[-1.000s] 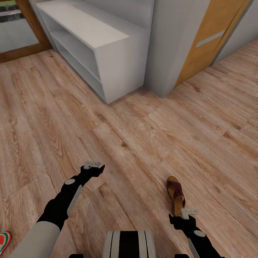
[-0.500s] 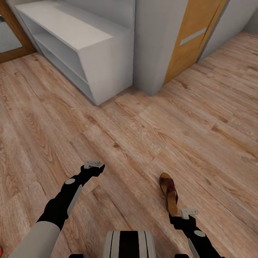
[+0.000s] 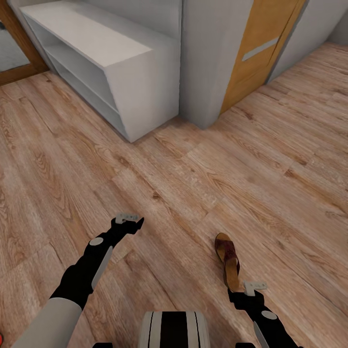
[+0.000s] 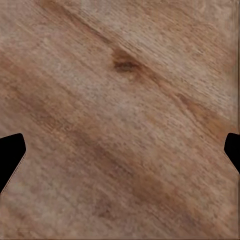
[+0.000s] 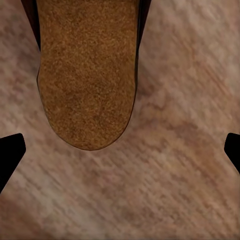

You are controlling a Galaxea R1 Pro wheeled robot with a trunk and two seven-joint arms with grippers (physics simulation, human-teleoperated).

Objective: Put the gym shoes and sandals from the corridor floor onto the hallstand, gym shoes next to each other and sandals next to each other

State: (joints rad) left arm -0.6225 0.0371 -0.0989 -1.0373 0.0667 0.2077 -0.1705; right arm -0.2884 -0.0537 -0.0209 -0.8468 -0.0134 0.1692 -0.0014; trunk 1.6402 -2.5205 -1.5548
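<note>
**One sandal underfoot, rack bare where visible**

In the head view, a dark brown leather open sandal with a lighter tan footbed (image 3: 228, 260) lies flat on the light brown wood-plank corridor floor (image 3: 203, 183) at about five o'clock, toe pointing toward eleven o'clock. The black right gripper (image 3: 255, 286) hovers just beside its heel, at the sandal's five o'clock side. The right wrist view looks down on the rounded heel end of the footbed (image 5: 87, 75), with the gripper's two dark fingertips (image 5: 10, 152) showing at the frame's edges, spread wide and holding nothing.

The black left gripper (image 3: 126, 218) hangs over bare planks at about seven o'clock. Its wrist view shows wood grain and a knot, the fingertips (image 4: 10, 155) likewise far apart and empty.

The wide pale grey bench unit with two low open shelves (image 3: 96, 58) stands at eleven o'clock, well apart from the sandal. The parts of its top and shelves that show carry no footwear, so the task looks barely begun: this sandal is not yet grasped. A sliver of red at the lower left corner cannot be identified.
</note>
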